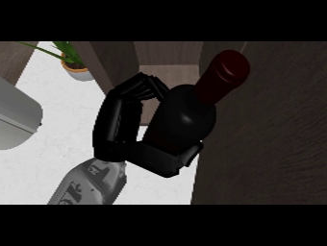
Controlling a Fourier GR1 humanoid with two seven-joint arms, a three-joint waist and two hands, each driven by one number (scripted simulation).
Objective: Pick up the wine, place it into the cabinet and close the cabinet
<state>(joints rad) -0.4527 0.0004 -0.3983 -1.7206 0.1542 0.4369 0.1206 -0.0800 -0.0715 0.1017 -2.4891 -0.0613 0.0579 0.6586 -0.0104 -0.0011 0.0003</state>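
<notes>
Wine bottle (pixel 184 117), dark-bodied with a deep red capped neck, held aloft near the middle of the head view, its neck tilted up and to the right. One black hand (pixel 134 139) is clamped on the bottle: its fingers (pixel 141 89) curl over the shoulder of the bottle from the left, while the palm and thumb side wrap the lower body, hiding the base. The grey forearm (pixel 92 185) carrying this hand enters from the lower edge at centre-left; from this view alone it cannot be told with certainty which arm it is, though its entry from the lower left and its slant up to the right suggest the left. No other hand shows. The bottle lies against the edge of a dark wood cabinet (pixel 280 134), whose broad brown face fills the right side of the view; the red cap overlaps this face near the top. Behind the bottle, a lighter brown recess (pixel 170 72) appears between dark vertical panels. The white counter (pixel 38 163) spreads at left, bearing a small potted plant (pixel 74 65) near the top and a grey rounded appliance (pixel 3 117) at the left edge.
</notes>
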